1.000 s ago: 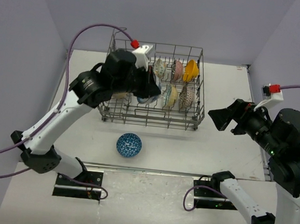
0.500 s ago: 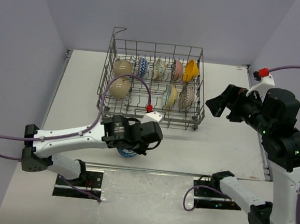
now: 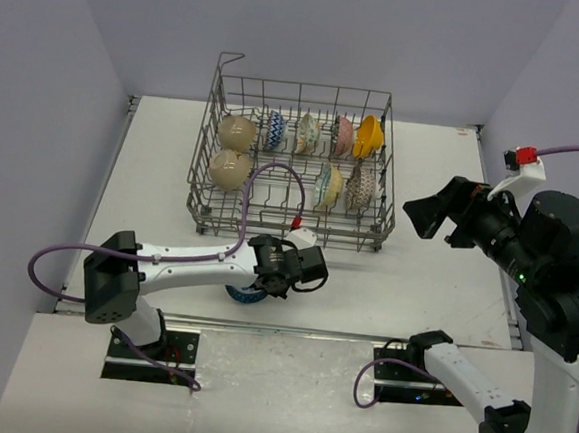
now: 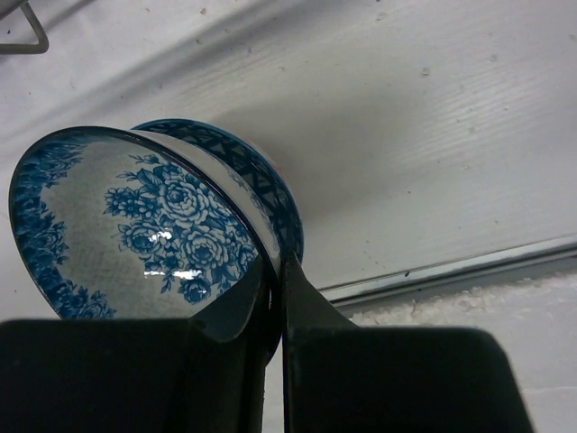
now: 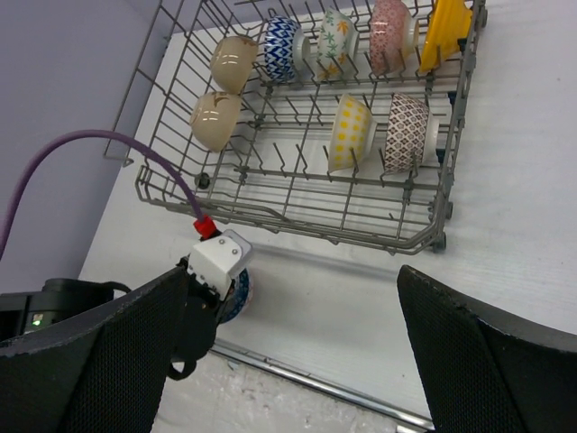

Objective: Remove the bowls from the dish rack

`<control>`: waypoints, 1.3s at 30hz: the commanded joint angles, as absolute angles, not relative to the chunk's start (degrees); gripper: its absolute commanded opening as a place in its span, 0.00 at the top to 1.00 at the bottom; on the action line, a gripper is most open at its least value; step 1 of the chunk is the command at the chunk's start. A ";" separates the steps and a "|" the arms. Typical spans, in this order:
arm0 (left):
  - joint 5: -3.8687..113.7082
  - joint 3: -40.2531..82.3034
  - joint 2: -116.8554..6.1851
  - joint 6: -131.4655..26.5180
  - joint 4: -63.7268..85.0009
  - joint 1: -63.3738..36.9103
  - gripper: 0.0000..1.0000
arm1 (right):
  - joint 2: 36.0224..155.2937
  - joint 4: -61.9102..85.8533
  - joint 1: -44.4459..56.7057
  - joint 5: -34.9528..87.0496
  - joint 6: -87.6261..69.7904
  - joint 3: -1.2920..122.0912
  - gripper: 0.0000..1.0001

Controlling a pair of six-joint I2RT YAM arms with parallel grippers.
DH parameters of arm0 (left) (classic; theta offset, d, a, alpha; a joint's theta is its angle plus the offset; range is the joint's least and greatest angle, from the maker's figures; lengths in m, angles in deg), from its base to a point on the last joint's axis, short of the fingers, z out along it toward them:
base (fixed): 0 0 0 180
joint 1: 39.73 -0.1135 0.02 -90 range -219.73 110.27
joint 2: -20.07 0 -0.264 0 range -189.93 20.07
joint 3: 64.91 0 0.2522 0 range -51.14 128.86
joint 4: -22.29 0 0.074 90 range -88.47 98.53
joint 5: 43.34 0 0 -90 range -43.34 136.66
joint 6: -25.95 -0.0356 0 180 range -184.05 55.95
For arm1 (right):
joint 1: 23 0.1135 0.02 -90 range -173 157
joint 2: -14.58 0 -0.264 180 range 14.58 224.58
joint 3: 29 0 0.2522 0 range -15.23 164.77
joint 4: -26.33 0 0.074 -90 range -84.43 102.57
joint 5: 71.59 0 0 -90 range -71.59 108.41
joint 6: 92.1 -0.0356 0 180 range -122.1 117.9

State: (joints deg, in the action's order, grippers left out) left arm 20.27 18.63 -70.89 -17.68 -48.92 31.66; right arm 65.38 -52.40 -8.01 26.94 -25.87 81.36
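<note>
Since a second ago the left gripper has left the dish rack and now sits low over the near table — fingers pinched on the rim of a blue floral bowl, which is tilted with its mouth toward the wrist camera, just over a lattice-rimmed bowl. The rack's long axis runs left-right; eight bowls stand on edge inside. The right gripper is beside the rack — jaws wide, empty.

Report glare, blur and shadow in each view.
Left wrist: small glare spots on the floral bowl, left fingers a featureless black mass. Right wrist: right fingers dark, dish rack sharp. Top external: even light, faint shadow beneath the rack.
</note>
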 commanded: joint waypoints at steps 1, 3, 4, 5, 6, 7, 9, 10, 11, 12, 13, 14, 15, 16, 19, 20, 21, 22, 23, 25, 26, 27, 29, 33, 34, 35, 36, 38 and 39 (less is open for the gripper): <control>16.68 17.15 -70.11 -19.49 -44.03 30.14 1.00 | 65.12 -51.59 -8.06 28.07 -25.83 81.09 0.01; 16.78 16.45 -70.63 -19.67 -43.41 29.79 1.00 | 64.94 -51.68 -8.06 28.16 -25.83 81.01 0.01; 16.69 16.27 -71.42 -19.93 -43.41 29.62 1.00 | 64.85 -51.77 -8.06 28.42 -25.92 81.09 0.01; 16.60 16.01 -71.77 -20.11 -43.32 29.35 1.00 | 64.85 -51.77 -8.06 28.60 -26.01 81.01 0.01; 16.77 15.57 -72.04 -20.28 -42.89 29.35 1.00 | 64.76 -51.77 -8.06 28.78 -26.01 81.09 0.01; 16.86 15.39 -72.56 -20.46 -42.71 29.35 1.00 | 64.68 -51.77 -8.06 28.95 -26.10 81.09 0.01; 17.21 15.21 -72.92 -20.55 -42.62 29.35 1.00 | 64.50 -51.94 -8.06 29.13 -26.01 81.01 0.01; 17.13 14.95 -73.18 -20.29 -42.79 29.35 1.00 | 64.59 -52.12 -8.06 29.13 -26.01 81.09 0.01; 17.04 14.86 -73.18 -20.02 -42.97 29.35 1.00 | 64.50 -52.29 -8.06 29.04 -25.92 81.18 0.01; 16.78 14.69 -73.18 -19.59 -43.84 29.35 1.00 | 64.41 -52.38 -8.06 29.04 -25.83 81.36 0.01; 16.78 14.69 -73.09 -19.41 -44.11 29.35 1.00 | 64.41 -52.38 -8.06 29.04 -25.83 81.36 0.01; 16.78 14.69 -72.92 -19.41 -44.37 29.35 0.99 | 64.32 -52.38 -8.06 29.13 -25.92 81.36 0.01; 16.51 14.86 -72.74 -18.97 -45.59 29.44 0.94 | 64.32 -52.47 -8.06 29.22 -25.75 81.36 0.01; 16.34 15.30 -72.65 -18.53 -46.30 29.44 0.91 | 64.41 -52.47 -8.06 29.22 -25.57 81.36 0.01; 15.72 16.00 -72.13 -17.83 -48.41 29.44 0.68 | 64.59 -52.56 -8.06 29.30 -25.39 81.45 0.01; 15.55 16.79 -72.04 -17.74 -49.38 29.44 0.63 | 64.59 -52.56 -8.06 29.31 -25.39 81.45 0.01; 15.37 17.32 -71.69 -17.56 -50.00 29.53 0.60 | 64.67 -52.47 -8.06 29.48 -25.39 81.53 0.01; 15.28 17.93 -71.60 -17.47 -50.52 29.61 0.59 | 64.85 -52.39 -8.06 29.57 -25.39 81.71 0.01; 14.85 19.24 -71.42 -17.38 -51.75 29.70 0.57 | 65.02 -52.38 -8.06 29.66 -25.39 81.80 0.01; 14.58 20.83 -71.34 -17.21 -53.33 29.97 0.55 | 65.20 -52.30 -8.06 29.75 -25.22 81.97 0.01; 14.67 22.58 -71.42 -17.21 -55.17 29.97 0.52 | 65.29 -52.21 -8.06 29.66 -25.22 81.89 0.01; 14.67 23.73 -71.51 -17.03 -56.23 30.05 0.51 | 65.38 -52.12 -8.06 29.66 -25.13 81.80 0.01; 14.75 26.01 -71.42 -16.77 -59.56 30.67 0.48 | 65.81 -52.12 -8.06 29.48 -25.04 81.62 0.01; 16.68 34.43 -69.68 -16.50 -63.45 31.37 0.40 | 66.61 -52.21 -8.06 29.13 -25.04 81.62 0.01; 17.47 36.03 -69.06 -16.77 -63.01 31.37 0.37 | 66.87 -52.03 -8.06 29.22 -25.13 81.53 0.01; 19.83 37.52 -67.57 -17.64 -61.97 31.29 0.31 | 67.05 -51.77 -8.06 29.22 -25.13 81.45 0.01; 21.33 39.19 -66.69 -18.26 -60.39 31.20 0.28 | 67.31 -51.60 -8.06 29.31 -25.22 81.36 0.01; 26.78 44.98 -64.31 -20.72 -50.93 28.23 0.12 | 69.85 -51.85 -8.06 28.87 -25.83 81.27 0.01; 28.88 45.70 -63.78 -21.07 -50.88 26.47 0.03 | 69.86 -52.12 -8.06 28.52 -26.36 81.36 0.01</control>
State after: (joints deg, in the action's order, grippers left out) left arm 22.69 38.85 -68.85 -19.21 -58.27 30.27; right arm 67.33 -52.56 -8.01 28.45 -25.92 81.01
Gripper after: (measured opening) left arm 0.918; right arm 0.987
